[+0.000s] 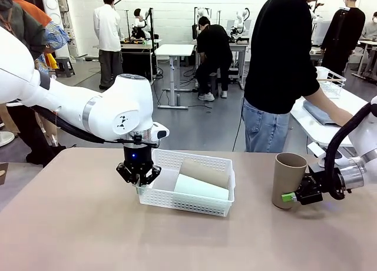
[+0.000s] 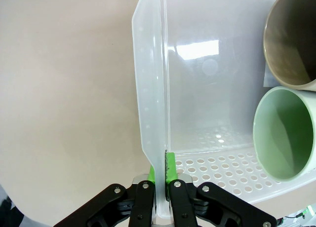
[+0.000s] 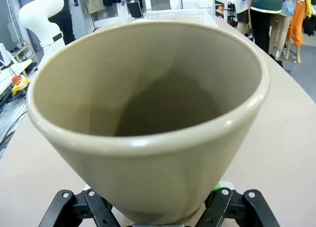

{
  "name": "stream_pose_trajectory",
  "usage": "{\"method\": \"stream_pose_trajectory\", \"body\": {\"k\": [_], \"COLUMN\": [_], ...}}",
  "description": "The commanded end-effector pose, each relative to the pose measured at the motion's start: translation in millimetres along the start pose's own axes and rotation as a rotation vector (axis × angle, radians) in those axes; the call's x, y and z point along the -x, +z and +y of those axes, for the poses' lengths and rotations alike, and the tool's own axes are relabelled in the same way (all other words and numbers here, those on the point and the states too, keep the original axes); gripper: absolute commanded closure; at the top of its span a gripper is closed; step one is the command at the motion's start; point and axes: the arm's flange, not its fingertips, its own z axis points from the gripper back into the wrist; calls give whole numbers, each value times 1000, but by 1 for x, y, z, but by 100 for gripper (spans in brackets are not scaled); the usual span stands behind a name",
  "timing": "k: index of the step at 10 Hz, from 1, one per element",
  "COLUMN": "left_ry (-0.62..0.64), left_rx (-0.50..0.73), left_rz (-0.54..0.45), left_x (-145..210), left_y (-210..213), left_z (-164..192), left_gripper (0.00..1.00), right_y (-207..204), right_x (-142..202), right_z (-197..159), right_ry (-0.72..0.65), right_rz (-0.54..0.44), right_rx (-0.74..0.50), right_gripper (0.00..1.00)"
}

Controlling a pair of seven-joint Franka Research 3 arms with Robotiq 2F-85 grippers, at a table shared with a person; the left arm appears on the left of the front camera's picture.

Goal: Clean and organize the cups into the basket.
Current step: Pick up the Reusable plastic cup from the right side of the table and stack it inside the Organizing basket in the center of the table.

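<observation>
Pinching the thin end wall of the basket (image 1: pixel 188 203) between its green pads, the left gripper (image 2: pixel 161 180) is clenched tight, with nothing but the plastic wall between its jaws. It drops straight down from the left arm (image 1: pixel 112 109) onto the basket's left end. The basket sits mid-table, skewed to the edge of the table (image 1: pixel 88 235). Two cups lie on their sides inside it, side by side and touching: the lying tan cup (image 1: pixel 203 172) toward the far wall, the mint cup (image 1: pixel 200 187) toward the near wall, both mouths facing the clamped end. The upright tan cup (image 1: pixel 288 177) stands on the table to the right, well apart from the basket. The right gripper (image 1: pixel 290 197) reaches in level from the right, its fingers bracketing that cup's lower part with one green pad at its side. Whether it squeezes the cup or merely flanks it cannot be told. A person (image 1: pixel 283 53) in a black top and jeans stands at the far side, turned toward another table.
</observation>
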Motion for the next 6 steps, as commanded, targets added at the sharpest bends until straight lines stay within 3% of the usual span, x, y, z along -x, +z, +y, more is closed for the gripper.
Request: {"method": "stream_pose_trajectory", "body": {"k": [1, 2, 3, 6], "left_ry": [1, 1, 1, 1], "left_rx": [2, 2, 2, 2], "left_rz": [-3, -3, -3, -3], "left_x": [0, 0, 0, 0], "left_y": [1, 1, 1, 1], "left_z": [0, 0, 0, 0], "left_gripper": [95, 95, 95, 95], "right_y": [2, 2, 1, 8], "right_x": [-8, -29, -63, -148], "right_z": [7, 17, 29, 50], "right_ry": [8, -1, -32, -41], "right_rz": [-2, 43, 114, 107], "right_rx": [-16, 5, 15, 30], "right_gripper": [100, 79, 35, 35]}}
